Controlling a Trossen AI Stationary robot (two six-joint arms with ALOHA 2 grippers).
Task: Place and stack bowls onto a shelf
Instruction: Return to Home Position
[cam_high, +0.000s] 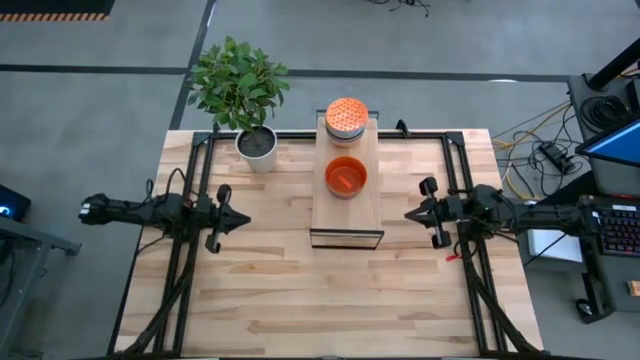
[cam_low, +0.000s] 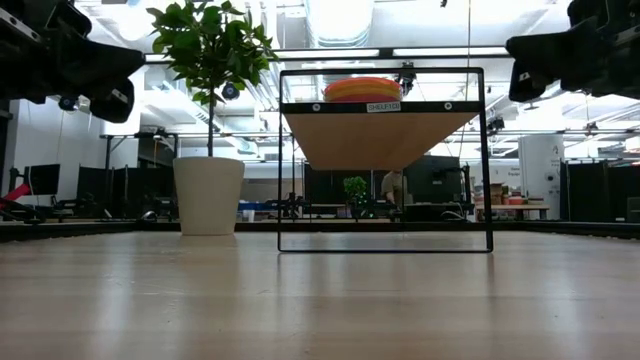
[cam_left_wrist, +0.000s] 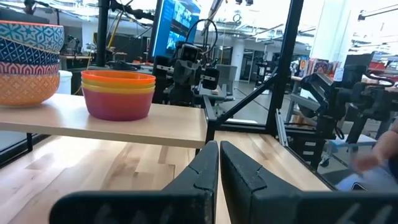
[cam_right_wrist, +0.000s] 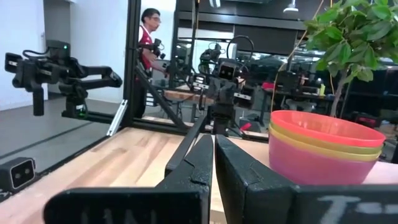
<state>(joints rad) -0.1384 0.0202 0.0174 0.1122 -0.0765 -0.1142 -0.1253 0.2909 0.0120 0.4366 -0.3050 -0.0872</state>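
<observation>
The shelf (cam_high: 347, 210), pale planks in a thin dark frame, stands at the table's middle. On it are two stacks of bowls: an orange-over-yellow-over-pink stack (cam_high: 346, 177) in the middle, also in the left wrist view (cam_left_wrist: 118, 93) and the right wrist view (cam_right_wrist: 323, 152), and a patterned stack with an orange dotted bowl on top (cam_high: 345, 119) at the far end, also in the left wrist view (cam_left_wrist: 28, 59). My left gripper (cam_high: 243, 219) is shut and empty left of the shelf. My right gripper (cam_high: 410, 214) is shut and empty right of it.
A white plant pot with a leafy plant (cam_high: 257, 146) stands at the far left of the shelf. Black frame rails (cam_high: 195, 250) run along both table sides. Bare wooden tabletop (cam_high: 330, 300) lies toward the near edge. A person (cam_right_wrist: 149, 37) stands in the room beyond.
</observation>
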